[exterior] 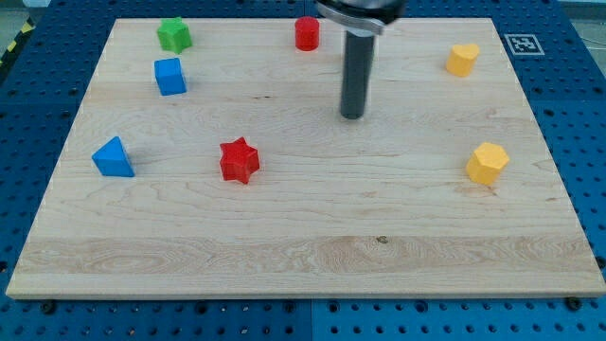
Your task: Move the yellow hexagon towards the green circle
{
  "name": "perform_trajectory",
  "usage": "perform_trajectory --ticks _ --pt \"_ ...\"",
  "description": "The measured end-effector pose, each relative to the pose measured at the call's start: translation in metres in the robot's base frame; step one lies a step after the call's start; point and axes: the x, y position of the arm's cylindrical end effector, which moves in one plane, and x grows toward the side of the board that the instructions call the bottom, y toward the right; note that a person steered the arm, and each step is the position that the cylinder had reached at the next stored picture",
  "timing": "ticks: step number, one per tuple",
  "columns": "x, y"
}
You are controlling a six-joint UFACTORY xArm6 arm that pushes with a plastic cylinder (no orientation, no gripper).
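I have no jaws to open or close, only a rod, and my tip [352, 116] stands on the wooden board [303, 237], touches no block and holds nothing.

I place everything from my tip. The yellow hexagon [487, 163] lies well to the view's right of it and a little toward the view's bottom. A second yellow block [462, 59], whose shape I cannot read surely, is to the right and toward the top. The only green block [173, 35] is far to the left and toward the top; it looks to me more like a star than a circle, but I take it as the goal. The red cylinder [306, 33] is near, up and slightly left. The red star [239, 160] is left and lower. The blue cube [169, 76] and the blue triangle [114, 157] are far left.

To do this step well, I think I must first go around the hexagon to its far right, slightly lower side, without touching it. Then I push through its middle along the line to the green block, slowly, so that it does not slip sideways. That line should pass between the red cylinder and the red star.
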Motion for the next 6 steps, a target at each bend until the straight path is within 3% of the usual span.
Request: perform_trajectory --ticks 3,4,5,6 --pt "0.017 0.152" --pt "0.063 0.202" --pt "0.111 0.213" --pt "0.121 0.179"
